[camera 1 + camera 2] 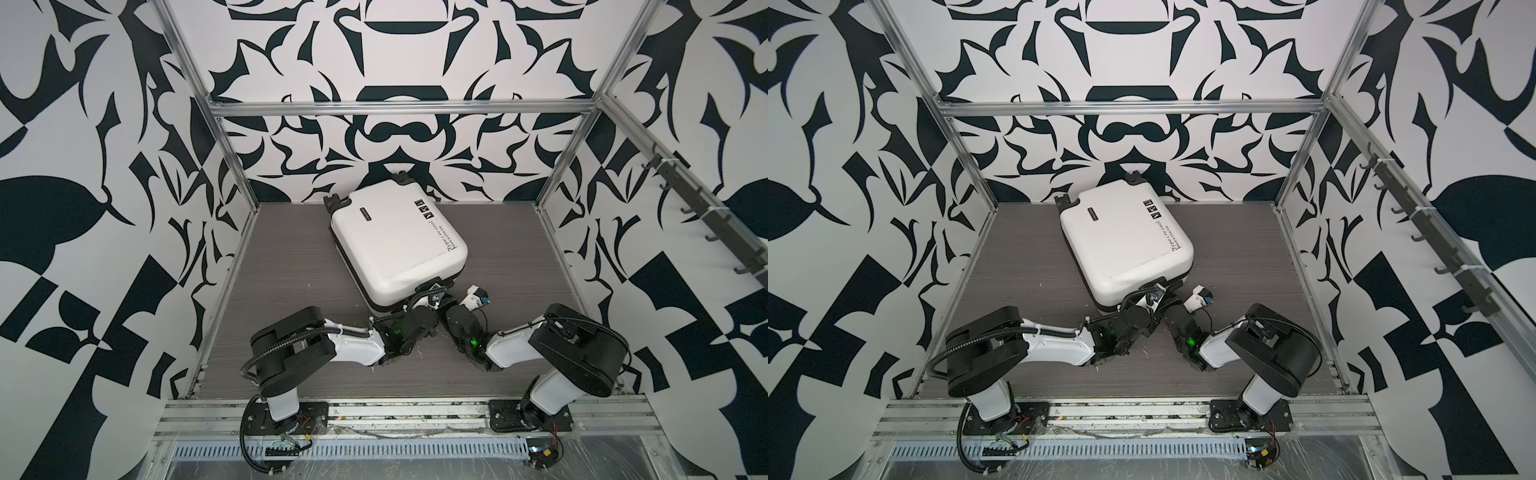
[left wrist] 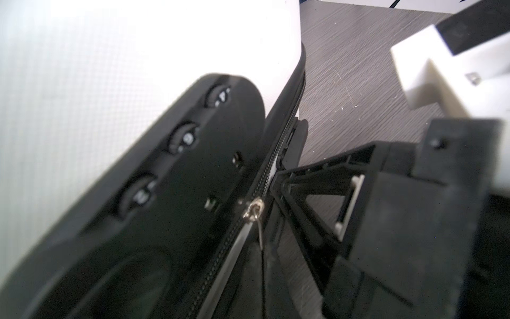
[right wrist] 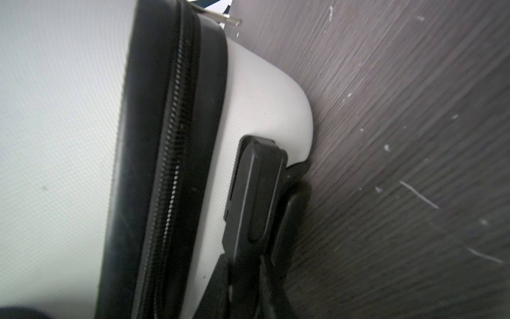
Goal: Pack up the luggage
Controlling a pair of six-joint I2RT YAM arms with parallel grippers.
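Locate the luggage (image 1: pixel 395 245) lying flat with its shells together, toward the middle-rear of the counter (image 1: pixel 291 257), turned at an angle, wheels (image 1: pixel 333 202) toward the rear. Note both arms meeting at its near corner. Read the left claw (image 1: pixel 431 291) as fully closed, tip against the zipper (image 2: pixel 281 143), just beside the silver slider (image 2: pixel 252 210) and next to the combination lock (image 2: pixel 187 138) (grip on the slider's pull not confirmable from the wrist view). Record the right claw (image 1: pixel 451 300) as close beside the same corner; slightly open, most likely holding something. Judge the step in hand as closure: packing apparently done, zip run near its end at the lock. For the next move, expect to draw the slider along the track toward the lock, pulling in line with the teeth, and to open the right claw and draw it back from the luggage. Confirm the pull seated in the left claw before hauling.
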